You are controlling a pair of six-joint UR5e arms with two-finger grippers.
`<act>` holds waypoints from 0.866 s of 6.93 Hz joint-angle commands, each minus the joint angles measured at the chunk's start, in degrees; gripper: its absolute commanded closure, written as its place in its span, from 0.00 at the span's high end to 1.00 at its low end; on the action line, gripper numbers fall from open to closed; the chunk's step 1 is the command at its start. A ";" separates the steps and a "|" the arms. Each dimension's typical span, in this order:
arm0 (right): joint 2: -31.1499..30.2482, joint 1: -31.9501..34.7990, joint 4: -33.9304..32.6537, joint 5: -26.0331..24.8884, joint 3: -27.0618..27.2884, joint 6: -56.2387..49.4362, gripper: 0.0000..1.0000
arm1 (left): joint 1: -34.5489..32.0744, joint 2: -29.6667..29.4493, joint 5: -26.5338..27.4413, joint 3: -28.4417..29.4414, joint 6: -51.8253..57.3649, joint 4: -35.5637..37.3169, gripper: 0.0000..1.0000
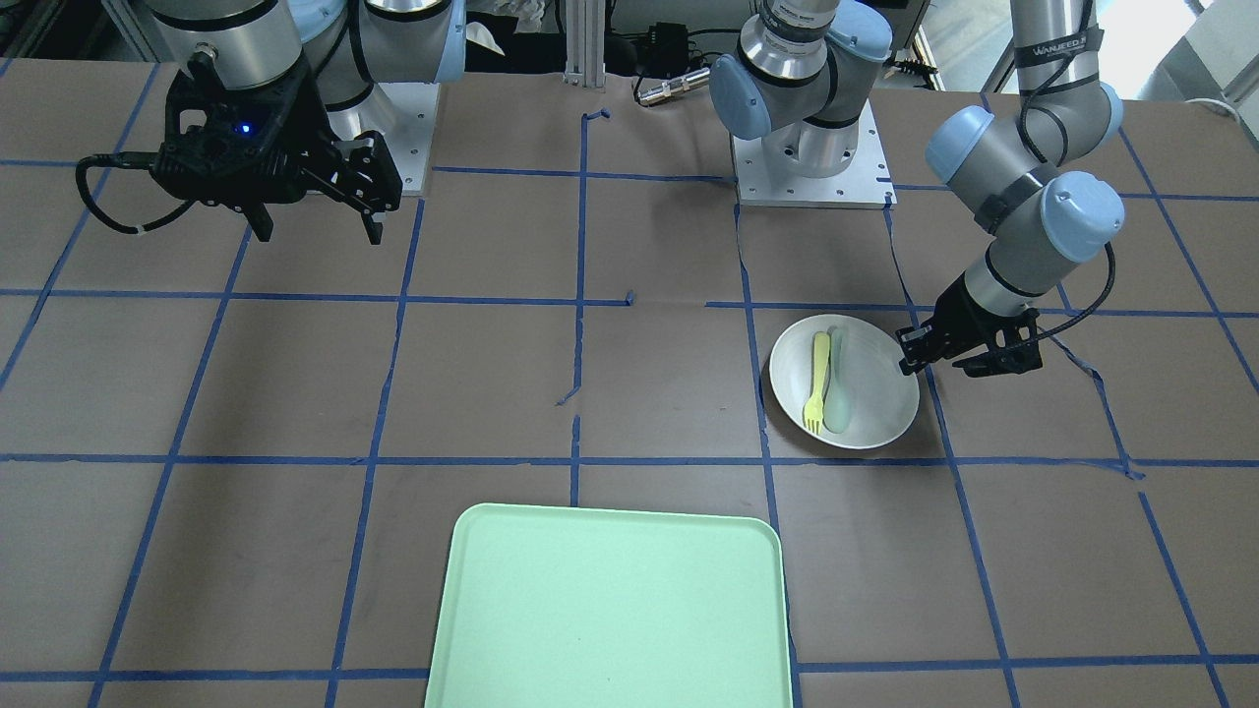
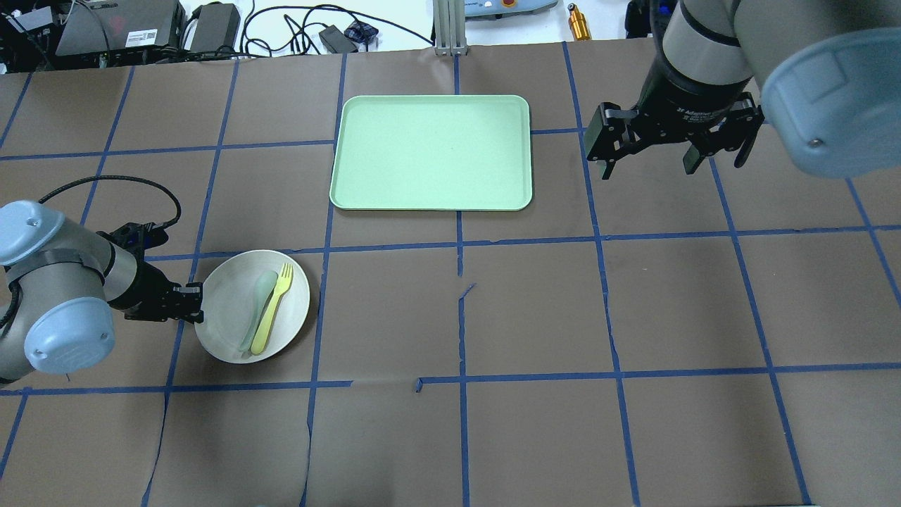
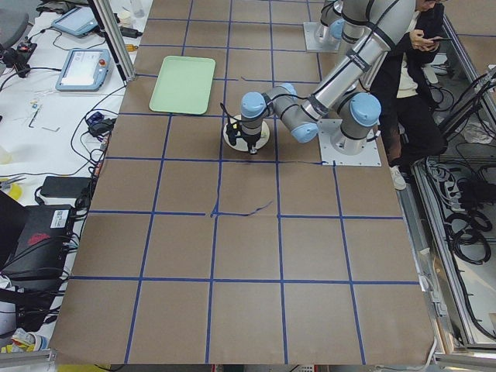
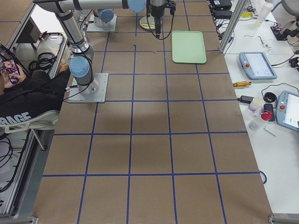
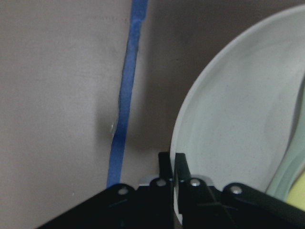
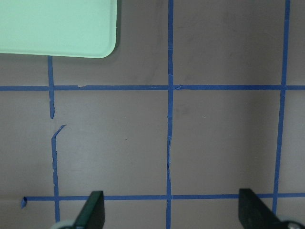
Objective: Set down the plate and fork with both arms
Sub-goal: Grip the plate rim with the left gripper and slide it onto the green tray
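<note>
Table (image 2: 535,310) is covered w/ brown paper, blue tape grid across it. Mint-green tray (image 2: 431,151) lies flat at the far middle in the overhead view, well apart from the plate (image 2: 225,303). Plate sits on the paper on the robot's left side, nearer the robot than the tray, approx. within one tape square. In it lie the fork (image 2: 272,306) and a pale grey-green spoon (image 2: 257,303), side by side and touching or nearly so. The fork is on the side away from the left gripper (image 2: 199,303), tines pointing toward the tray end. Left arm is low and bent, and its gripper points almost straight down at the plate's rim. The wrist view shows both fingers (image 5: 167,167) pinched close together w/ the rim between them, so it's clamped on the plate's edge. Plate looks flat on the table, can't tell if lifted at all. Right gripper (image 2: 649,167) hangs above the table just beside the tray's right end. Its fingers are spread wide w/ nothing between them, only taped paper and a corner of the tray in its wrist view.
</note>
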 commanded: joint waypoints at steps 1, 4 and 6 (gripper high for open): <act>0.00 0.00 0.01 0.00 0.00 0.00 1.00 | -0.55 -0.21 -9.61 9.50 0.09 -12.11 0.00; 0.00 0.00 0.01 0.09 0.18 0.00 1.00 | -12.36 -7.72 -17.38 25.07 -8.73 -19.07 0.00; 0.00 0.00 0.01 0.09 0.18 0.00 1.00 | -21.60 -19.05 -16.60 39.20 -20.59 -18.97 0.00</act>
